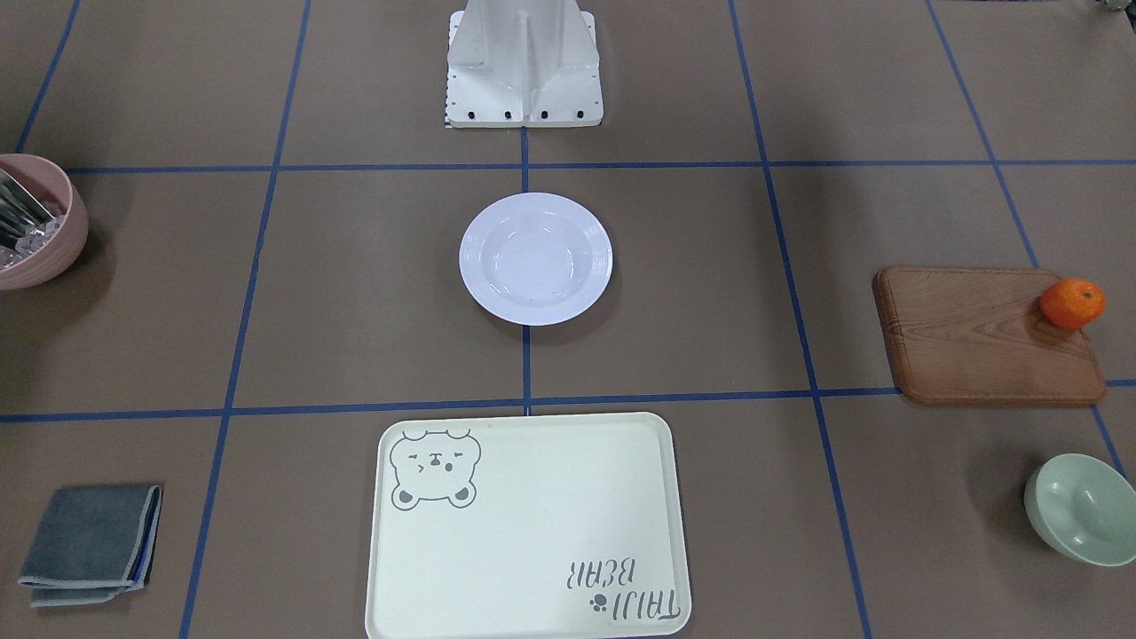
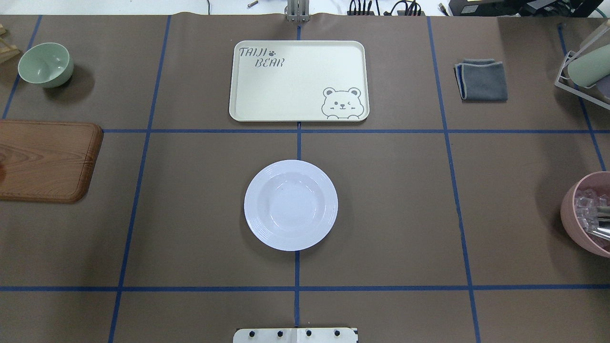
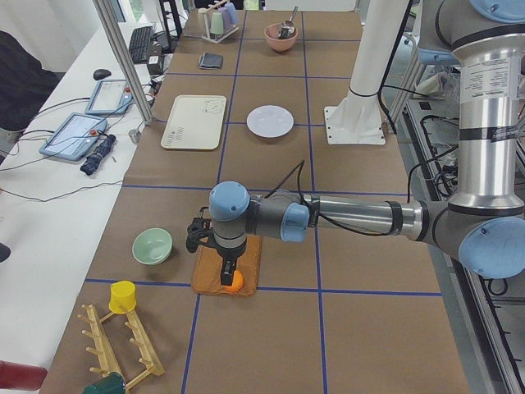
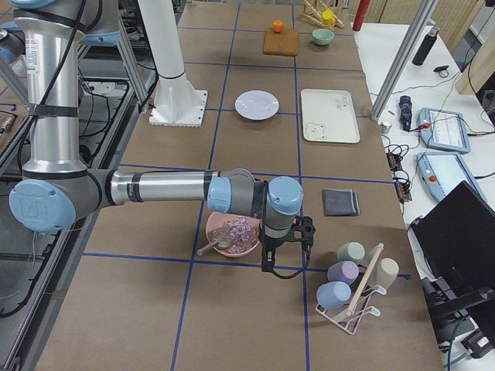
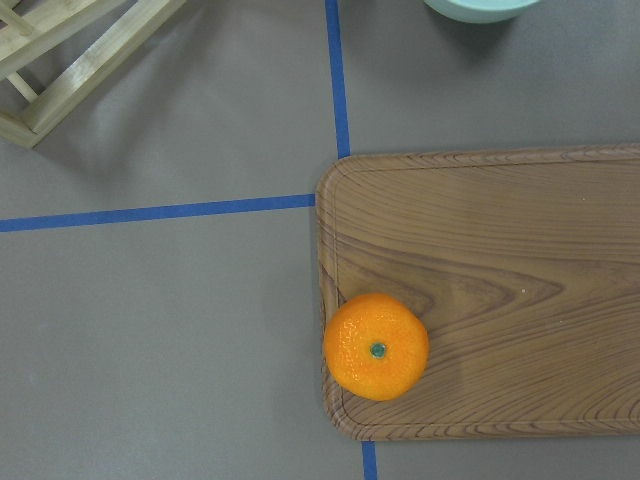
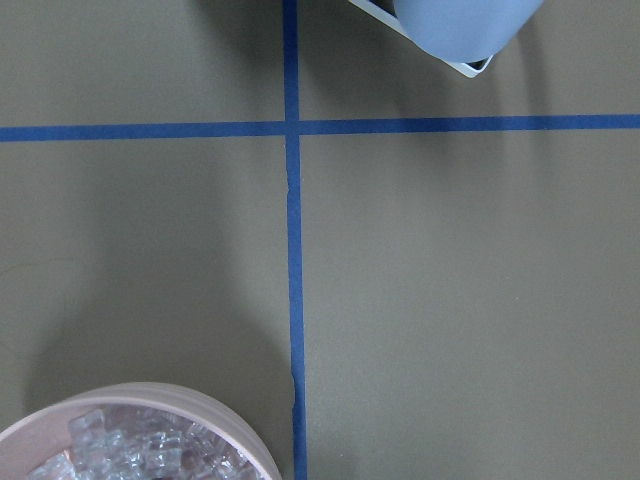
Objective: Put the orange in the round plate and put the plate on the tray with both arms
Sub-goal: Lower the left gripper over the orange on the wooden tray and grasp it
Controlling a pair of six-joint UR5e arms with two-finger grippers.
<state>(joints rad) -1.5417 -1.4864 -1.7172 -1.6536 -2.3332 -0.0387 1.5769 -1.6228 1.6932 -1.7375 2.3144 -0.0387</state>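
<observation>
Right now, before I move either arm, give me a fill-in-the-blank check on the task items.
The orange sits on the ______ board, near a corner.
The round plate is ______ inside.
The tray carries a drawn ______ face.
The left end effector hangs over the ______.
Missing: wooden; empty; bear; orange.

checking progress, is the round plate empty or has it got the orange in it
Empty. The round plate shows only a bare white well, and the orange sits on a corner of the wooden board.
</observation>
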